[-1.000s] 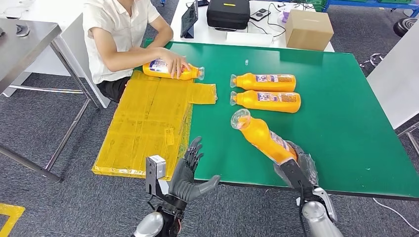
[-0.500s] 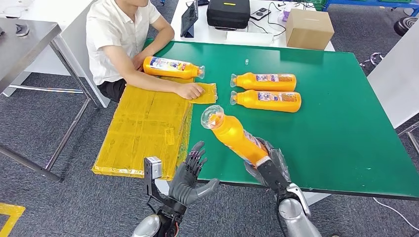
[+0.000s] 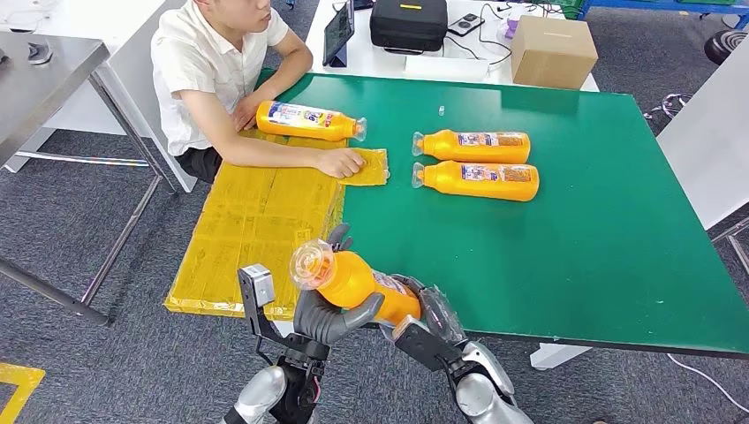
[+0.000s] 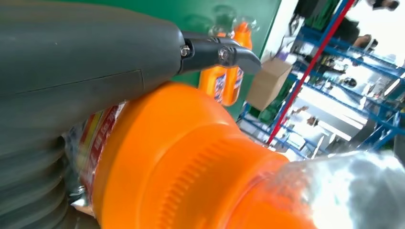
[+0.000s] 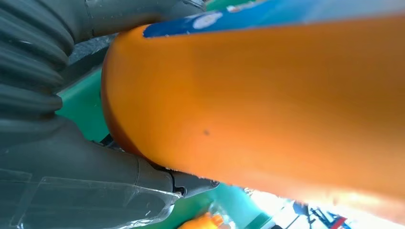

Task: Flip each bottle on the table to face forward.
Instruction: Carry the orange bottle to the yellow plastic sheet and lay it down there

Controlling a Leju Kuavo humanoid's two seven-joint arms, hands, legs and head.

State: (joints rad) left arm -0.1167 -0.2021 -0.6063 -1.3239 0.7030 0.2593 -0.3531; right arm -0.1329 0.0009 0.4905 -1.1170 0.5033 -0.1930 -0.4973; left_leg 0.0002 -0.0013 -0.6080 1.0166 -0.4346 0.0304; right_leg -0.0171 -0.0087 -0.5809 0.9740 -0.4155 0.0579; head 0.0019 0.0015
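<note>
While both hands meet at the near edge of the green table [image 3: 618, 247], we see the held bottle [image 3: 362, 281] off the tabletop, hanging over that edge at the corner next to the yellow mat [image 3: 256, 221]. Our right hand [image 3: 424, 322] grips the bottle's base end, fingers wrapped around the body; the right wrist view shows the orange body [image 5: 267, 105] pressed against the thumb [image 5: 143, 176] with a blue label strip along one side. Our left hand [image 3: 331, 314] cups the neck end from below, thumb across the front under the shoulder, other fingers behind the bottle. In the left wrist view the fingers lie on the orange shoulder [image 4: 181, 157], clear cap right beside it. So both hands have hold of the same bottle; the cap [image 3: 311, 263] points away from the table, toward the mat side, tilted up.

Relative to the table: two more bottles [image 3: 472, 146] [image 3: 477, 179] lie side by side near its middle, touching or nearly so, caps toward the mat. A fourth bottle [image 3: 305, 121] lies at the far end of the mat, cap toward the pair. A person [image 3: 212, 71] sits at the table's far mat-side corner, one hand [image 3: 343, 162] resting on the mat just near that fourth bottle, not touching it. A cardboard box [image 3: 552, 53] sits beyond the table's far edge.
</note>
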